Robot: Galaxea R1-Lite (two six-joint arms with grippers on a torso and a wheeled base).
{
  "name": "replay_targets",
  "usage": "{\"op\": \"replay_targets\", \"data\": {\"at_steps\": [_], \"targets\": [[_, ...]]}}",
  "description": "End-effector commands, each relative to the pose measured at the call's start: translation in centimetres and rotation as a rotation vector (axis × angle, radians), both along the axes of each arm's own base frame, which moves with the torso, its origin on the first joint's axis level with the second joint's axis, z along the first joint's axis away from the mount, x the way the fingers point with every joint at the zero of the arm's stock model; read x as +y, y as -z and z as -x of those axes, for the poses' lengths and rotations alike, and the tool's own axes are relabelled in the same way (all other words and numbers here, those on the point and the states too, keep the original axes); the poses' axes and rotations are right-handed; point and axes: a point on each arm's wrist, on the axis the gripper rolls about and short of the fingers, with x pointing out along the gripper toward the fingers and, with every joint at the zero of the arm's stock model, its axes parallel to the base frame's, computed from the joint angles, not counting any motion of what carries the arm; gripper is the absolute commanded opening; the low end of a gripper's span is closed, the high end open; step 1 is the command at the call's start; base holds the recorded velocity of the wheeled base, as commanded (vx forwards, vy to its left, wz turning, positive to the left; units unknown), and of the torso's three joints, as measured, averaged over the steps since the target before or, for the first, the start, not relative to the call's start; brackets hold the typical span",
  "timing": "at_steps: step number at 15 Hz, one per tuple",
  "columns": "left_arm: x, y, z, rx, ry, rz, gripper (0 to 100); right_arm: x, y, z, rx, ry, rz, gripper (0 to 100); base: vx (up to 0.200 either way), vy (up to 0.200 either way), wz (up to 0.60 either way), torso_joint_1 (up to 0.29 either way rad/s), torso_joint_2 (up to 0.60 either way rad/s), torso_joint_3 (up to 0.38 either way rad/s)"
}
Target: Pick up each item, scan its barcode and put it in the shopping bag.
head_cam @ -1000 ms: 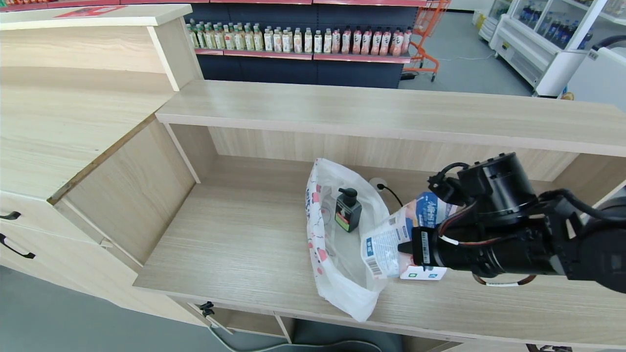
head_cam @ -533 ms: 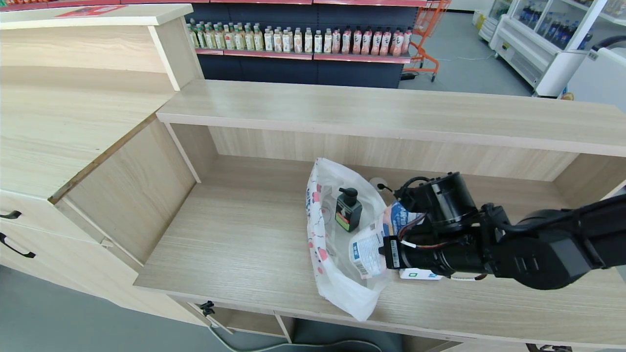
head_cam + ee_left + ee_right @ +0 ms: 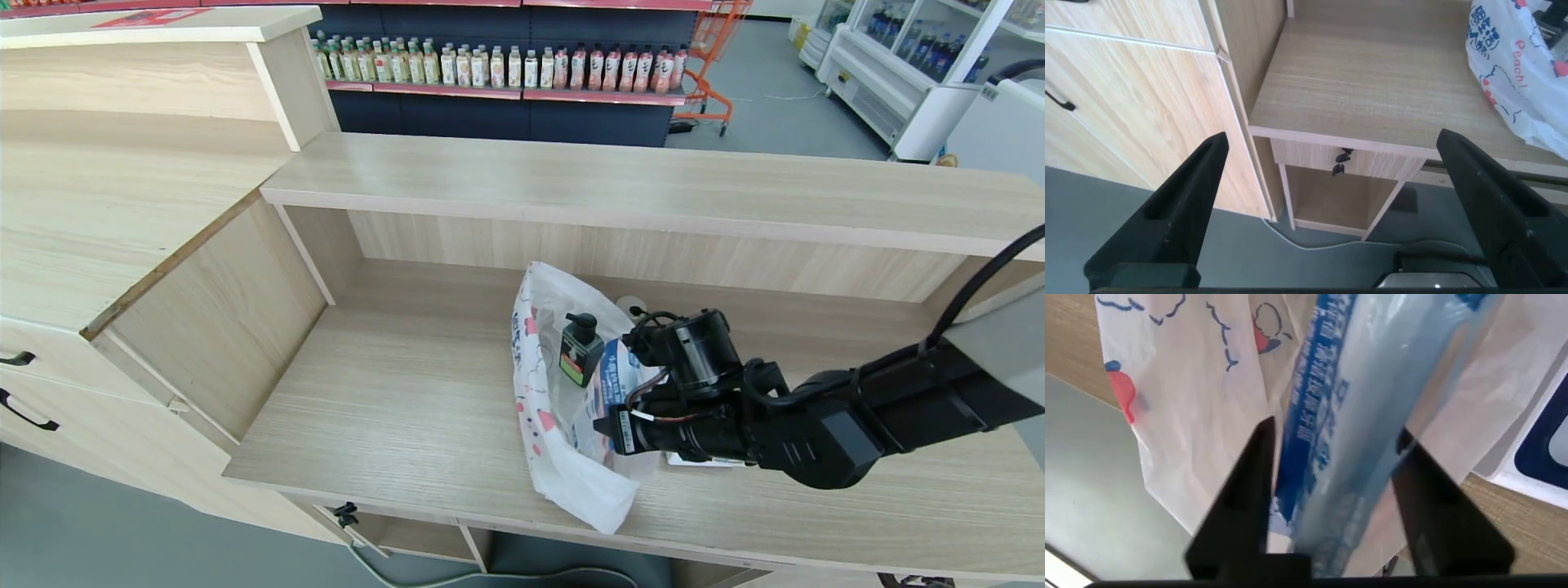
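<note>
**Pale wood checkout in a shop**

The table (image 3: pixel 392 408) is a pale wood-grain recess under a long raised ledge (image 3: pixel 653 184). A taller block on the left carries drawers (image 3: pixel 57 384) with black handles. Behind stands a dark shelf (image 3: pixel 490 121) lined with bottles (image 3: pixel 490 67), with an orange cart (image 3: pixel 718 37) beside it. The floor (image 3: pixel 775 114) is grey, and white glass-door coolers (image 3: pixel 898 65) stand far right.

Blue-white pouch (image 3: pixel 607 385) tilted in open shopping bag (image 3: pixel 565 482) beside black pump bottle (image 3: pixel 581 353)
</note>
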Motion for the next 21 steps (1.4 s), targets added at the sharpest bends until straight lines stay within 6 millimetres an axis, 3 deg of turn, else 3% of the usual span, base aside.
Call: {"op": "replay_targets", "data": {"at_steps": [1, 4, 7, 9, 10, 12, 13, 15, 16, 19, 21], "targets": [[0.0, 0.0, 0.0, 0.000, 0.000, 0.000, 100, 0.2, -0.8, -0.1, -0.028, -0.007, -0.025, 100, 0.000, 0.000, 0.00, 0.000, 0.00, 0.000], [0.0, 0.0, 0.0, 0.000, 0.000, 0.001, 100, -2.1, -6.3, 1.7, -0.134, -0.043, -0.149, 100, 0.000, 0.000, 0.00, 0.000, 0.00, 0.000], [0.0, 0.0, 0.0, 0.000, 0.000, 0.000, 100, -8.4, -11.0, 5.3, -0.253, 0.032, -0.209, 100, 0.000, 0.000, 0.00, 0.000, 0.00, 0.000], [0.0, 0.0, 0.0, 0.000, 0.000, 0.001, 100, -14.5, -11.9, 9.1, -0.286, 0.164, -0.054, 100, 0.000, 0.000, 0.00, 0.000, 0.00, 0.000], [0.0, 0.0, 0.0, 0.000, 0.000, 0.000, 100, -16.7, -11.6, 11.6, -0.287, 0.231, 0.003, 100, 0.000, 0.000, 0.00, 0.000, 0.00, 0.000], [0.0, 0.0, 0.0, 0.000, 0.000, 0.000, 100, -18.9, -9.7, 17.6, -0.285, 0.359, 0.068, 100, 0.000, 0.000, 0.00, 0.000, 0.00, 0.000], [0.0, 0.0, 0.0, 0.000, 0.000, 0.000, 100, -19.4, -7.9, 21.2, -0.299, 0.416, 0.098, 100, 0.000, 0.000, 0.00, 0.000, 0.00, 0.000], [0.0, 0.0, 0.0, 0.000, 0.000, 0.001, 100, -19.9, -4.4, 25.5, -0.352, 0.457, 0.107, 100, 0.000, 0.000, 0.00, 0.000, 0.00, 0.000], [0.0, 0.0, 0.0, 0.000, 0.000, 0.000, 100, -20.3, -1.6, 28.2, -0.420, 0.474, 0.092, 100, 0.000, 0.000, 0.00, 0.000, 0.00, 0.000], [0.0, 0.0, 0.0, 0.000, 0.000, 0.000, 100, -20.5, 1.7, 30.7, -0.551, 0.514, 0.061, 100, 0.000, 0.000, 0.00, 0.000, 0.00, 0.000], [0.0, 0.0, 0.0, 0.000, 0.000, 0.001, 100, -20.5, 1.9, 31.3, -0.633, 0.500, 0.065, 100, 0.000, 0.000, 0.00, 0.000, 0.00, 0.000]]}}
